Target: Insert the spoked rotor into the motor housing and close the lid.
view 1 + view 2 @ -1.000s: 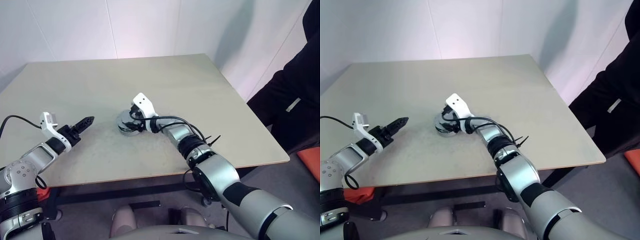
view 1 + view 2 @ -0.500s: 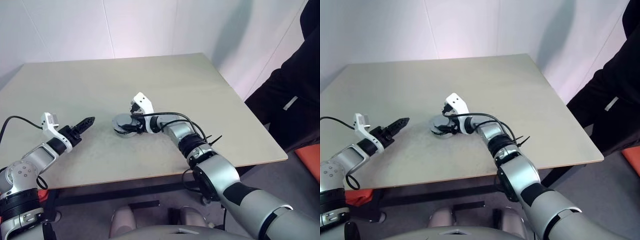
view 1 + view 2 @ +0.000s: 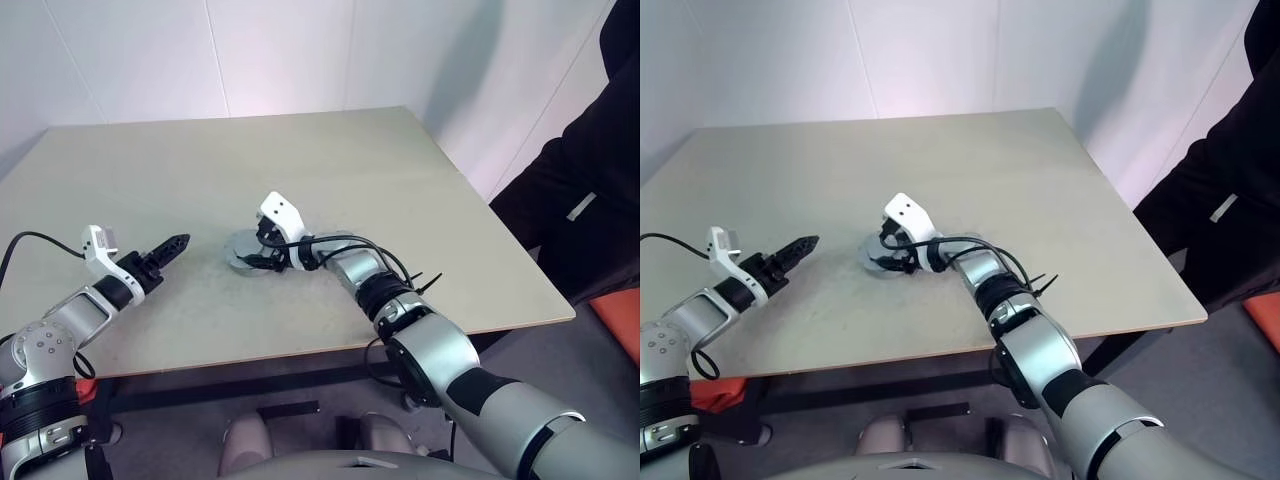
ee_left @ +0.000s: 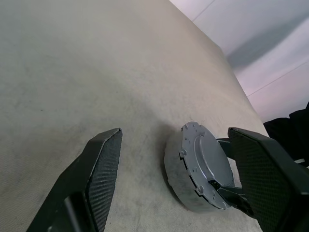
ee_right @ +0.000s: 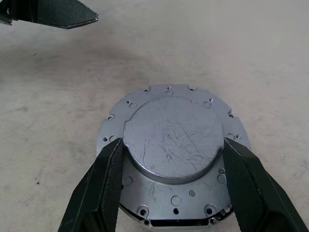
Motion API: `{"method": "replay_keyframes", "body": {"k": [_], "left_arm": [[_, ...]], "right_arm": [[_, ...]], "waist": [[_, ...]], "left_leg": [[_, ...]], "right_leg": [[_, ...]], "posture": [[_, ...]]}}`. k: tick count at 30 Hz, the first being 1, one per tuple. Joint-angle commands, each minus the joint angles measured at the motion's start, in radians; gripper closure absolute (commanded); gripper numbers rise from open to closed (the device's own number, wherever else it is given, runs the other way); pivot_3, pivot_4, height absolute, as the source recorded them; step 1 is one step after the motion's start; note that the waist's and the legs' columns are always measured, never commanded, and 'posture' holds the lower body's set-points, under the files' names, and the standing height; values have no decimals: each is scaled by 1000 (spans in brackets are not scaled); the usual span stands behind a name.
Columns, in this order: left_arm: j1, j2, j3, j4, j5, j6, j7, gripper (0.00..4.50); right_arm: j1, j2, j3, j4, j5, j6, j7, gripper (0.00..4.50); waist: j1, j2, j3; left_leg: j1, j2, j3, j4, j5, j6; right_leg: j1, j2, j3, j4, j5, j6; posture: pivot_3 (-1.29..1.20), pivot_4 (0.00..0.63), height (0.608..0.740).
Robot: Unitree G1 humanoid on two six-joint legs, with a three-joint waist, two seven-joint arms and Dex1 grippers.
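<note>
Scratched grey metal lid (image 5: pixel 173 145), notched rim, raised centre clamped between right tool (image 5: pixel 170 191) fingers; left tool (image 4: pixel 183 193) apart.

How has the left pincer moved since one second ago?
No. The left pincer hangs over the same spot of the table, left of the lid, its fingers apart as before.

The grey, notched lid (image 5: pixel 174 145) sits flat, apparently closed, on the motor housing (image 4: pixel 181 186).
</note>
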Motion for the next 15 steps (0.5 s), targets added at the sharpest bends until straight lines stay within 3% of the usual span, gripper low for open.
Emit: {"method": "replay_keyframes", "body": {"k": [1, 15], "left_arm": [[-20, 6, 9, -14, -2, -17, -11, 791], [-15, -4, 3, -24, -3, -12, -5, 791]], "right_arm": [[11, 32, 7, -25, -3, -6, 22, 1465], [0, 3, -1, -6, -23, -9, -5, 1465]], "waist": [[0, 0, 0], [1, 0, 0]], "left_leg": [[0, 0, 0, 0, 0, 0], [0, 0, 0, 0, 0, 0]], "right_leg": [[0, 0, 0, 0, 0, 0], [0, 0, 0, 0, 0, 0]], "posture": [[0, 0, 740], [0, 0, 740]]}}
